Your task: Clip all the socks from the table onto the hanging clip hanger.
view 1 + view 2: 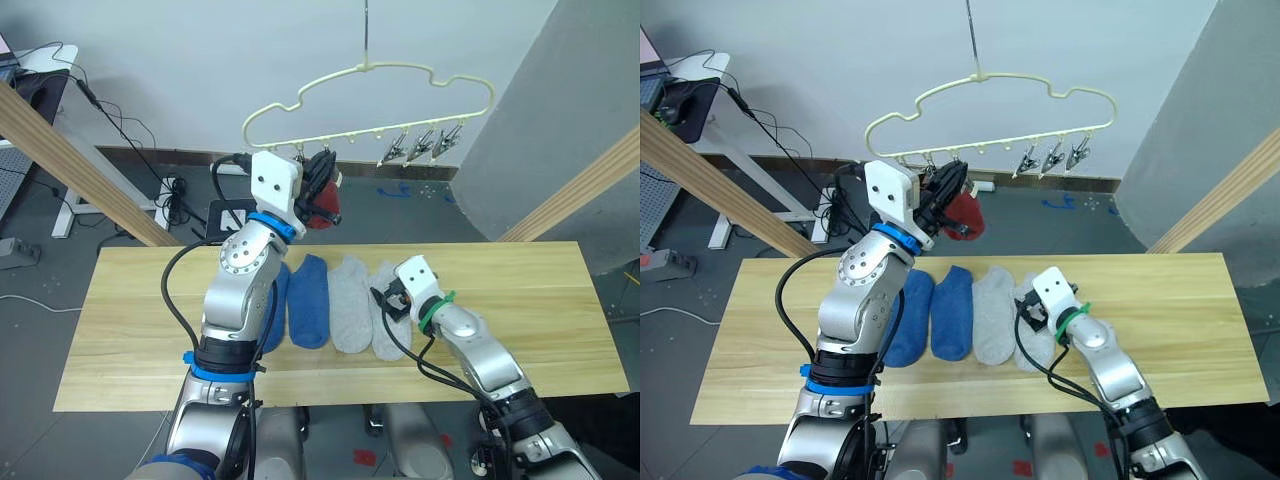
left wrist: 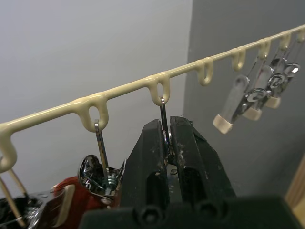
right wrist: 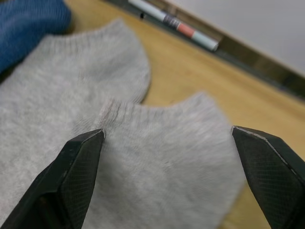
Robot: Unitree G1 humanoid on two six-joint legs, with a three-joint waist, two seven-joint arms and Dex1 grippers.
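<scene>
A clip [image 2: 164, 129] on the clip hanger [image 1: 400, 72] is pinched by the left gripper [image 2: 167, 143], fingers [image 2: 147, 162] nearly shut, with a red sock [image 1: 322, 205] hanging just beside. The right gripper [image 3: 167, 167] is spread wide over a grey sock [image 3: 162, 157] on the table [image 1: 560, 300]. Clipping is under way; a pinch at that cuff seems called for next.
</scene>
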